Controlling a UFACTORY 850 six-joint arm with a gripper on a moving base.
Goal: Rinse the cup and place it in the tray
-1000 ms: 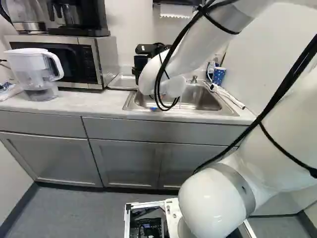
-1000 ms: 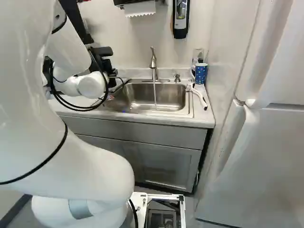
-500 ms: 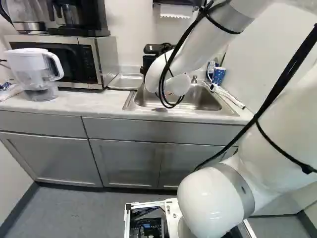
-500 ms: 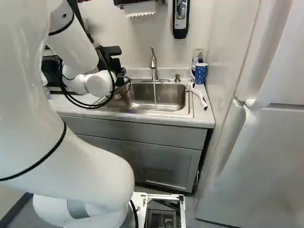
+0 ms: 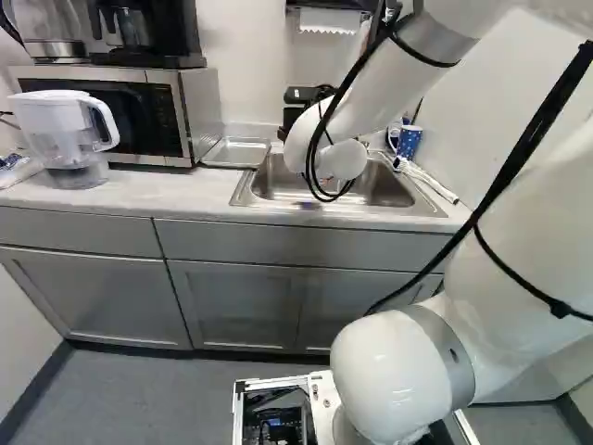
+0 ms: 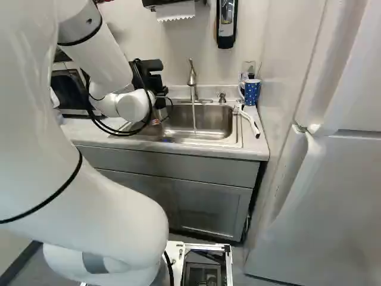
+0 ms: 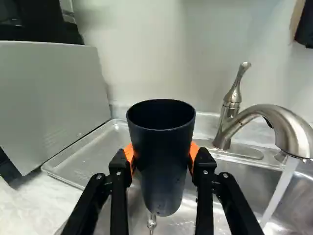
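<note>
wrist view: dark cup (image 7: 161, 161) upright between the gripper's (image 7: 161, 164) orange pads (image 7: 129, 155)

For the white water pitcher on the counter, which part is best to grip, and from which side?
Best the upright outer bar of its handle, coming from the right of the left base view: the pitcher stands upright and its loop juts out that way, probably giving the fingers room.

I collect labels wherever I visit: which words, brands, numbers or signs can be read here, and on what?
No text can be read.
Microwave: any panel marks are too small.
Wall dispenser: too small.
Dark cup in the tool: no print on the side shown.
</note>
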